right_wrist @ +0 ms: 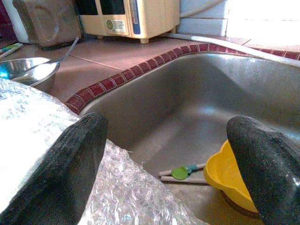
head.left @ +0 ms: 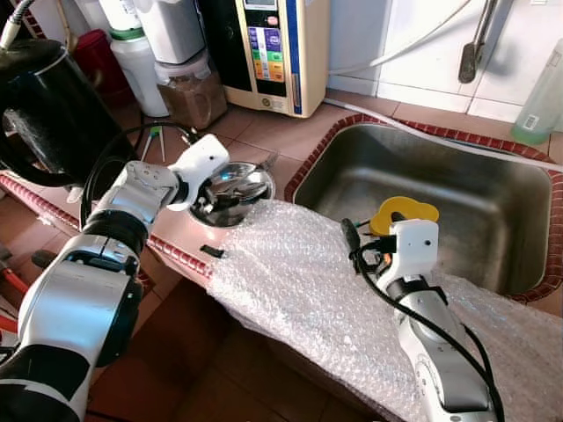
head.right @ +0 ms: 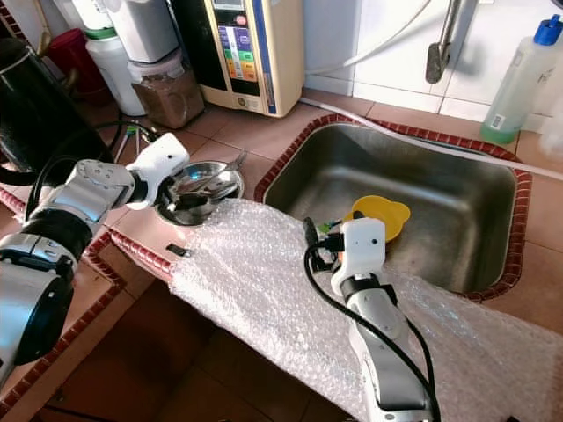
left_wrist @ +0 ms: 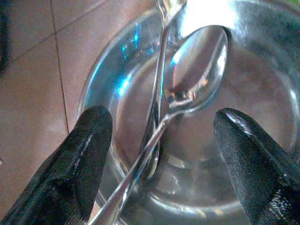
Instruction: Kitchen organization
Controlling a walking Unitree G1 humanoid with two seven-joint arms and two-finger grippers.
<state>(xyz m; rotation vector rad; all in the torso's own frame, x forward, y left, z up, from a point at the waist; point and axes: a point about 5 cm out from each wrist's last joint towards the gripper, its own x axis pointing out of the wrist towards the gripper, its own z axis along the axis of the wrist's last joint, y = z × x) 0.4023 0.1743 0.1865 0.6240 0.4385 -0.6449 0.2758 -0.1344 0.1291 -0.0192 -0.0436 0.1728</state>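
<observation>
Spoons (left_wrist: 187,93) crossed in steel bowl (head.left: 230,195); left gripper (left_wrist: 161,154) fingers wide (empty) above. Risk: slick handles slip, bowl skids.

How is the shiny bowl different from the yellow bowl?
The shiny metal bowl sits on the tiled counter, while the yellow bowl lies down inside the sink. The metal bowl holds spoons; nothing can be seen in the yellow bowl. The left gripper hovers open over the metal bowl; the right gripper is open, facing the yellow one. Both are small bowls.

Home kitchen: steel sink (head.left: 422,189), tiled counter (head.left: 290,132), kettle (head.left: 48,110)
</observation>
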